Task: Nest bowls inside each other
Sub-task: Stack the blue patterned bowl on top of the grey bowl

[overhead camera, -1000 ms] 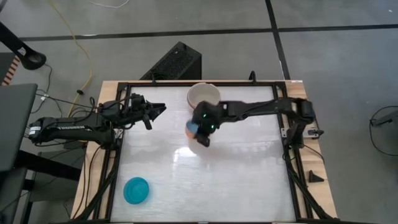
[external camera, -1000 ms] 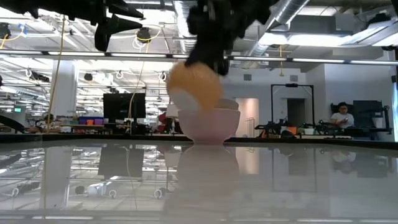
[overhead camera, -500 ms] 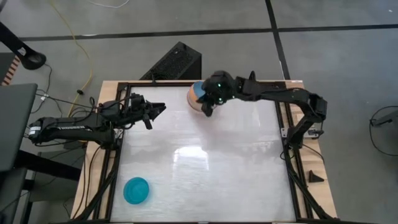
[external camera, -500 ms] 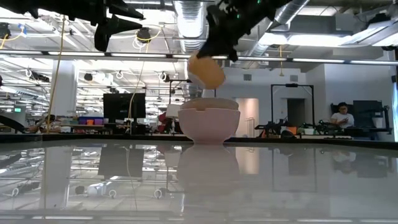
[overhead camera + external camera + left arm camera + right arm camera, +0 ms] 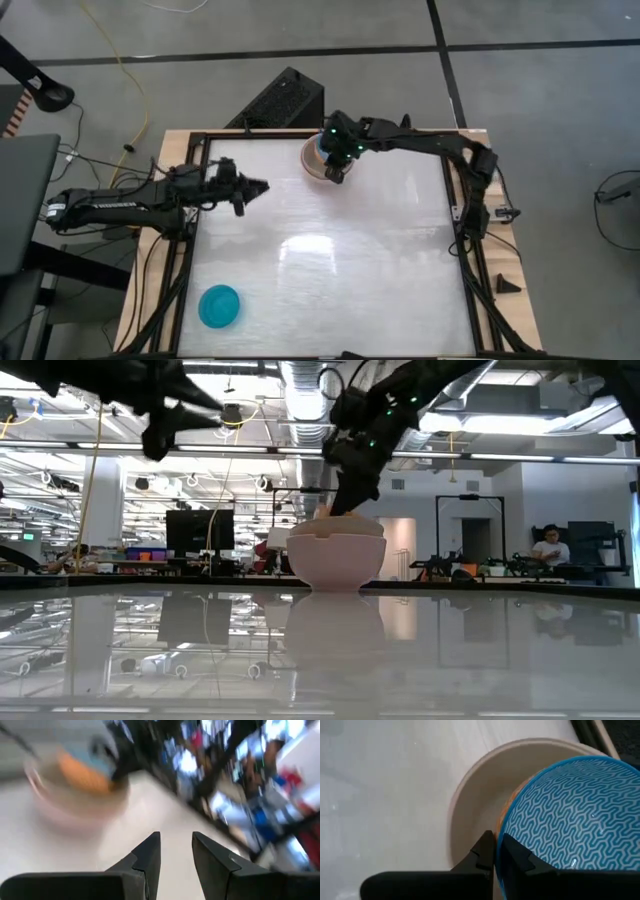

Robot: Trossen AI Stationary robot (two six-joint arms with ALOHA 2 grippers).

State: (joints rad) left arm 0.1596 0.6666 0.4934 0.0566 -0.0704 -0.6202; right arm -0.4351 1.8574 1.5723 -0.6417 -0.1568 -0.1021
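Observation:
A large pale pink bowl stands on its base near the table's far edge. My right gripper is shut on a bowl that is orange outside and blue-patterned inside. That bowl sits tilted inside the pale bowl; only its orange top shows above the pale rim in the low view. A turquoise bowl rests on the table at the near left. My left gripper hovers open over the table's left side, with nothing between its fingers. My right gripper pinches the orange-and-blue bowl's rim, one finger inside the bowl and one outside. The fingers come slanting down from the right. The bowl is tilted inside the pale bowl; whether it rests on that bowl's floor I cannot tell.
A black perforated box stands just beyond the table's far edge. A black frame runs round the white tabletop. A person sits far off in the room behind. Bare tabletop lies in the middle and at the right.
My right gripper has carried the orange-and-blue bowl from the table's middle toward the far edge, over the pale bowl, and lowered it into that bowl. My left gripper has tipped downward a little in place.

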